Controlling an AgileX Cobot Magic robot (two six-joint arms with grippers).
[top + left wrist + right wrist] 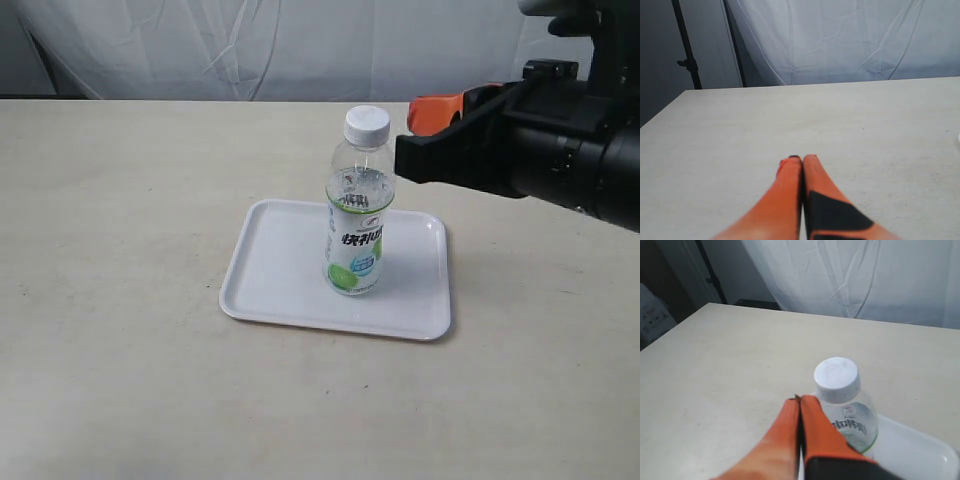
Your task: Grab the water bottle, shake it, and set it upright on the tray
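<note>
Water bottle [357, 205] stood upright on the tray [280, 270], base flat on the tray floor, a bit right of the tray's middle in the exterior view and clear of the rim on all sides. White cap [367, 122] was on, and the white-and-green label [357, 250] with dark characters faced the exterior camera; the body above the label was clear. The tray lay flat on the pale counter [120, 250], roughly central. The right tool [432, 112] hung to the right of the bottle in the exterior view, at about cap height, with a visible gap between its orange tip and the cap, so no contact. In the right wrist view its two orange fingers [785, 440] were pressed together tip to tip, nothing between them, with the bottle's cap and shoulder just beyond the tips. Its black body filled the upper right of the exterior view. The left tool [801, 160] did not show in the exterior view; the left wrist view had its orange fingers [785, 200] closed against each other too, gripping nothing, over bare counter. White cloth backdrop [250, 50] hung behind the counter, and a dark stand [687, 55] stood at the far edge in the left wrist view. A small white sliver at that view's edge was too little to identify.
</note>
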